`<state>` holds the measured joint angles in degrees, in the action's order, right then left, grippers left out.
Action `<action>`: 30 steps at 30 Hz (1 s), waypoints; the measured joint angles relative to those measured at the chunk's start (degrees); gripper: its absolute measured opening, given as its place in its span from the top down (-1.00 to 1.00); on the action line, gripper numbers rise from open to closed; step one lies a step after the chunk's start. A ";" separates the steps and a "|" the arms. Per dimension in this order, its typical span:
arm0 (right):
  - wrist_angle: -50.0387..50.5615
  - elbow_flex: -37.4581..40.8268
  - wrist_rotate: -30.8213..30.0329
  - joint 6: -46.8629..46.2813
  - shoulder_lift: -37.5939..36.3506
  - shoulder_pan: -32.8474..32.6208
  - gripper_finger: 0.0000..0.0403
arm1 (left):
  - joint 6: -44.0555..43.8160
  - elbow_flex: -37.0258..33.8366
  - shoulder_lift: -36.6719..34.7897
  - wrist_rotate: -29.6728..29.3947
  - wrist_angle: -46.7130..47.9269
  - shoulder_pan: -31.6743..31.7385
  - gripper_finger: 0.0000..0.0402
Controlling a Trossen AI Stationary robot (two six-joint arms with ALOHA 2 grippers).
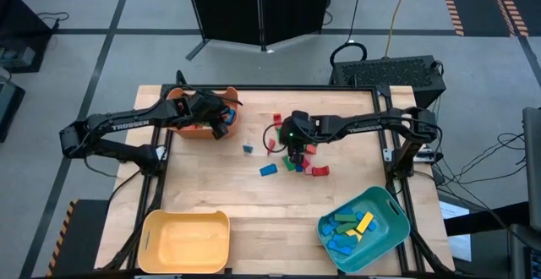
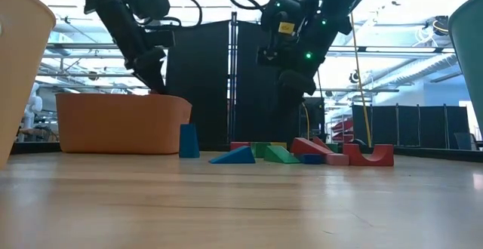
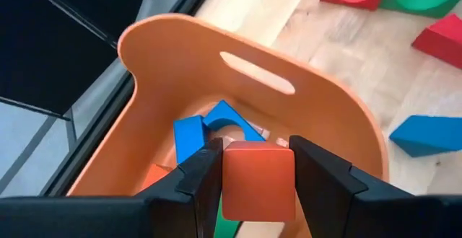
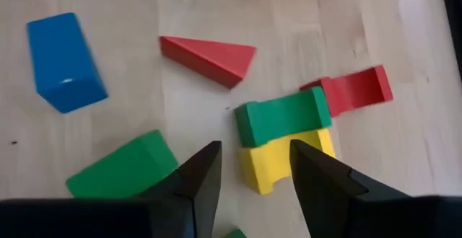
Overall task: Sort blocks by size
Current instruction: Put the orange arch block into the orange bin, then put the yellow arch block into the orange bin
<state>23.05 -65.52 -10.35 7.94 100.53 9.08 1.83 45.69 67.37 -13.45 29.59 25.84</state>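
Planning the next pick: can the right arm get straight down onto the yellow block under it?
Probably yes. The right gripper hangs open just above the yellow block with nothing between, but a green block lies against it, crowding one finger's path.

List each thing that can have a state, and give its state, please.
left gripper: shut on the orange block, above the orange bin
orange block: held between the fingers, not yet dropped
orange bin: upright, some blocks inside
right gripper: open, empty, above the yellow block
yellow block: lying on the table, touching a green block
teal bin: upright, blocks inside
yellow bin: upright, looks empty
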 joint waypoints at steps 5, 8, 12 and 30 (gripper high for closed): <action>-1.58 -0.07 0.00 2.00 0.81 -0.24 0.25 | -0.11 0.00 -0.02 -0.37 0.12 0.49 0.02; -1.81 -0.04 -0.15 2.17 2.22 -0.18 0.25 | -0.01 0.00 -0.02 -0.50 -0.06 0.40 -0.13; -1.42 -0.04 -0.27 2.14 4.25 0.50 0.25 | -0.49 -0.02 -0.01 -0.78 -1.59 0.40 -0.21; -6.32 6.51 -4.58 0.59 5.66 2.73 0.39 | 0.11 -1.93 0.00 -1.65 -15.33 -2.80 -0.22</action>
<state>16.72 -59.00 -14.93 8.53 106.19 11.81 1.94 43.76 67.37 -15.11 14.25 23.04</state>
